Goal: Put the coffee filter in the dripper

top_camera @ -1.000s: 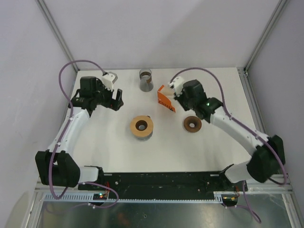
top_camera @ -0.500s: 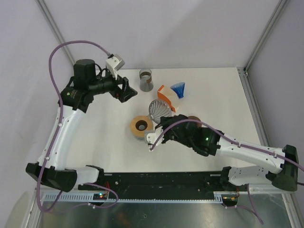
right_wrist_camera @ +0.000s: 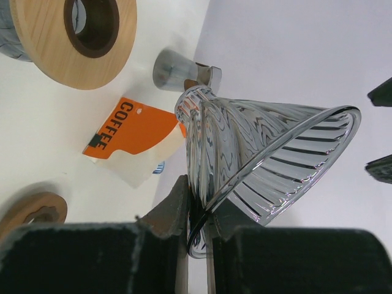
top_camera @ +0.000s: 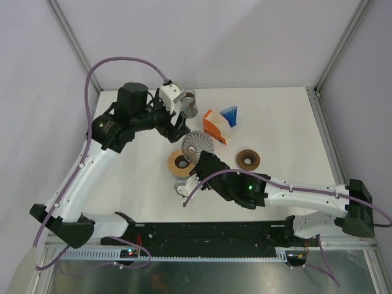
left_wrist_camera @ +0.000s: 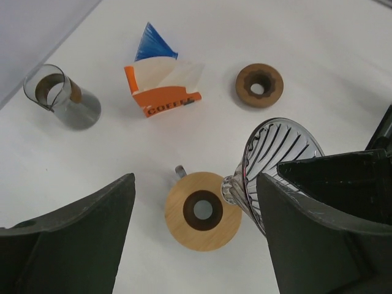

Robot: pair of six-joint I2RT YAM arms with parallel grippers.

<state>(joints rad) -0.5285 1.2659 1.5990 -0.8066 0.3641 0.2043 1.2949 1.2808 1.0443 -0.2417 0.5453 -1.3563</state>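
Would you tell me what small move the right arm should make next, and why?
Probably hold the glass dripper still so the left gripper can take it. The right gripper pinches its rim with the cone roughly upright in the air, and the paper filters sit in the orange holder.

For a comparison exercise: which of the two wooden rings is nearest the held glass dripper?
The larger, pale ring with the dark hole, right beside the dripper in the right gripper; the small dark brown ring lies farther off, to the right.
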